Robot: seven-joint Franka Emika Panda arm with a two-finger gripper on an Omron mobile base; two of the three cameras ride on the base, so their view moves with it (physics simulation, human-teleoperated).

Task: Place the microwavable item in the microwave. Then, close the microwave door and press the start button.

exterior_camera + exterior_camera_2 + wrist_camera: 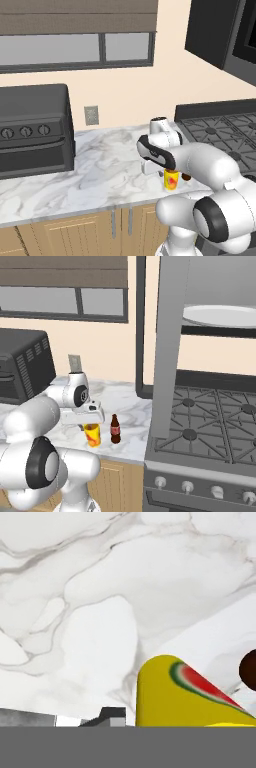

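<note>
Left base view: behind arm, looking forward and down at marble counter (75, 170). Right base view: same counter (132, 406) from other side, plus stove (210, 421). Hand view: pressed close over yellow cup (185, 697), facing down onto marble.

- Arm (210, 170): glossy white rounded link shells; fills the lower right of the left base view and the lower left of the right base view.
- Joints (210, 220): dark grey to black bands and round end caps between the white shells. One large dark disc sits at lower right of the left base view; another at lower left of the right base view.
- Wrist (156, 152): white housing with a black curved band, centre of the left base view.
- Hand (89, 415): white block-shaped body, left of centre in the right base view.
- Finger tip (112, 716): small, dark, squared; at the bottom edge of the hand view.
</note>
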